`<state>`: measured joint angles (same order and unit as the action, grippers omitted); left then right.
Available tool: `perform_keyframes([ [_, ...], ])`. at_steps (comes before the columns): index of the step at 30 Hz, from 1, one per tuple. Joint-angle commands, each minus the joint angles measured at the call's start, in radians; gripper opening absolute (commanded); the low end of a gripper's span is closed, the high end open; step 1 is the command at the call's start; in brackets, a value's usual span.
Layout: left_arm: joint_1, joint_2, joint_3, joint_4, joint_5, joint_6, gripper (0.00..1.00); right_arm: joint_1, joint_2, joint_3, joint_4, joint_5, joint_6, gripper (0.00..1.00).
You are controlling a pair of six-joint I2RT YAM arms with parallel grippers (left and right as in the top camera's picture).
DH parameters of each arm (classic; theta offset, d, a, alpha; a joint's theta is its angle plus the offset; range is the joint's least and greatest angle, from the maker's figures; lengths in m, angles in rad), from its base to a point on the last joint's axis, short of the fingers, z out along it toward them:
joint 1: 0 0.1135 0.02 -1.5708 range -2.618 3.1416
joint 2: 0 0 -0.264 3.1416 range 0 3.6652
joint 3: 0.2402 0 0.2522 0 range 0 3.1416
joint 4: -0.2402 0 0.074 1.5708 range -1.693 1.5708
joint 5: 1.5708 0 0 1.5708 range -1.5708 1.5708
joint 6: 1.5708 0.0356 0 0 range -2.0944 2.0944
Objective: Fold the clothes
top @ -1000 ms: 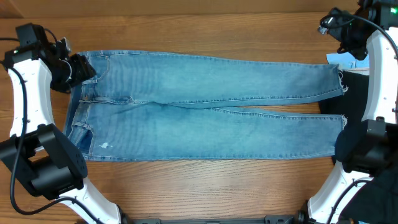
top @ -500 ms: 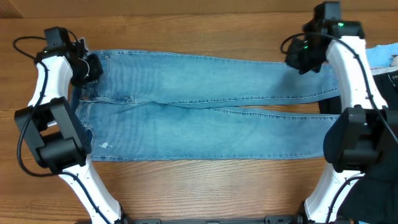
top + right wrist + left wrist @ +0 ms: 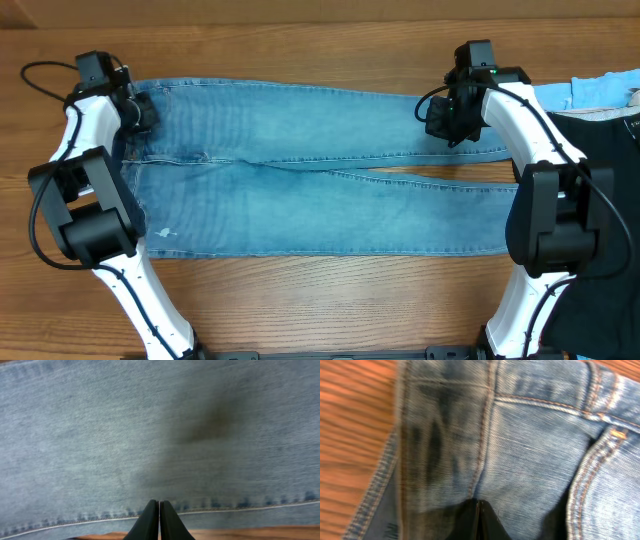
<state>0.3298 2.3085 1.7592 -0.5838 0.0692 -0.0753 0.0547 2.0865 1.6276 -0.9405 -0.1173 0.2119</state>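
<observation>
The clothes are a pair of light blue jeans [image 3: 320, 190] lying flat across the wooden table [image 3: 320, 300], waist at the left and legs running right. My left gripper [image 3: 138, 112] is over the far corner of the waistband. In the left wrist view its fingertips [image 3: 477, 502] are pressed together over the denim [image 3: 530, 435] beside a pocket seam, with no cloth seen between them. My right gripper [image 3: 447, 120] hovers over the far leg. Seen from the right wrist, it [image 3: 159, 504] is shut at the leg's side seam [image 3: 225, 507], with nothing visible in it.
A dark cloth [image 3: 610, 140] and a light blue cloth [image 3: 600, 92] lie at the table's right end, past the leg hems. A black cable [image 3: 45, 70] loops by the left arm. Both arm bases stand at the near edge.
Both grippers have closed. The right gripper travelled left from the hem end onto the far leg. The left one shifted slightly to the waistband's far corner.
</observation>
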Motion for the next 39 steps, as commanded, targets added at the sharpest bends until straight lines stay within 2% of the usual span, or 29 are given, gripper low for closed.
perform_keyframes([
  [1, 0.067, 0.027, 0.017, 0.016, -0.054, 0.000, 0.04, -0.003, 0.001, -0.005, 0.016, 0.040, -0.008, 0.06],
  [6, 0.127, 0.023, 0.061, 0.006, 0.029, 0.000, 0.04, -0.005, 0.001, -0.005, 0.040, 0.075, -0.008, 0.07],
  [9, 0.138, 0.002, 0.234, -0.133, 0.047, -0.011, 0.04, -0.005, 0.001, -0.005, 0.044, 0.075, -0.007, 0.07],
  [12, 0.142, -0.005, 0.408, -0.371, 0.051, -0.033, 0.06, -0.006, 0.001, -0.005, 0.038, 0.075, -0.007, 0.08],
  [14, 0.148, -0.005, 0.452, -0.562, 0.061, -0.063, 0.26, -0.006, 0.001, -0.005, 0.024, 0.075, -0.007, 0.11],
  [15, 0.148, -0.005, 0.446, -0.675, 0.068, -0.044, 0.45, -0.006, 0.001, -0.005, 0.017, 0.075, -0.007, 0.14],
  [16, 0.148, -0.005, 0.414, -0.716, 0.068, 0.022, 0.58, -0.006, 0.001, -0.005, 0.014, 0.075, -0.008, 0.15],
  [17, 0.149, -0.005, 0.400, -0.722, 0.069, 0.061, 0.60, -0.006, 0.001, -0.005, 0.012, 0.075, -0.008, 0.16],
  [19, 0.163, -0.002, 0.336, -0.723, 0.055, 0.177, 0.62, -0.006, 0.001, -0.005, 0.012, 0.076, -0.011, 0.17],
  [23, 0.251, 0.003, 0.330, -0.790, 0.063, 0.222, 0.63, -0.041, 0.001, -0.005, -0.019, 0.177, -0.003, 0.19],
  [27, 0.320, 0.010, 0.305, -0.791, 0.145, 0.245, 0.62, -0.130, 0.001, -0.005, -0.042, 0.104, -0.004, 0.20],
  [32, 0.331, 0.010, 0.212, -0.708, 0.252, 0.282, 0.57, -0.145, 0.001, -0.005, -0.019, 0.105, -0.008, 0.20],
  [36, 0.331, 0.010, 0.121, -0.588, 0.254, 0.281, 0.58, -0.145, 0.001, -0.005, -0.014, 0.105, -0.008, 0.20],
  [39, 0.330, 0.010, 0.076, -0.527, 0.322, 0.282, 0.53, -0.145, 0.001, -0.005, -0.011, 0.105, -0.008, 0.20],
])
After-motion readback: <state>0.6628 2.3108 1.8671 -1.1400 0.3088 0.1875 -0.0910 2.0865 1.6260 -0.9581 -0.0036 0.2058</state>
